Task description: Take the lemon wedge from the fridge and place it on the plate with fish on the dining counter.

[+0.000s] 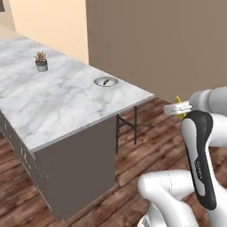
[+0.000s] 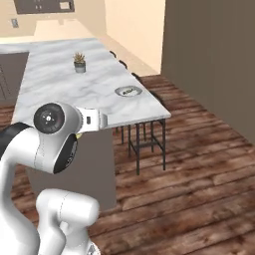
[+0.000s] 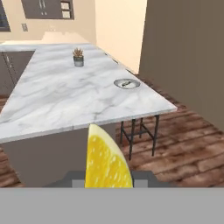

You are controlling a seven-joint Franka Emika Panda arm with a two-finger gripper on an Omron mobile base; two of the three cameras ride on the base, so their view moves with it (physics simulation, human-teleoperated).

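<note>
One lemon wedge (image 3: 107, 159) — clamped between the gripper's (image 3: 108, 177) jaws

**Hidden, cropped and too small to read**

The lemon wedge (image 3: 107, 159) covers the fingertips in the hand view, and its lower part is cut off. In the left base view the wedge (image 1: 178, 104) shows as a sliver behind the arm. The fish on the plate (image 2: 129, 91) is too small to make out. The dining counter (image 1: 53, 102) runs off the frame's left edge.
</note>
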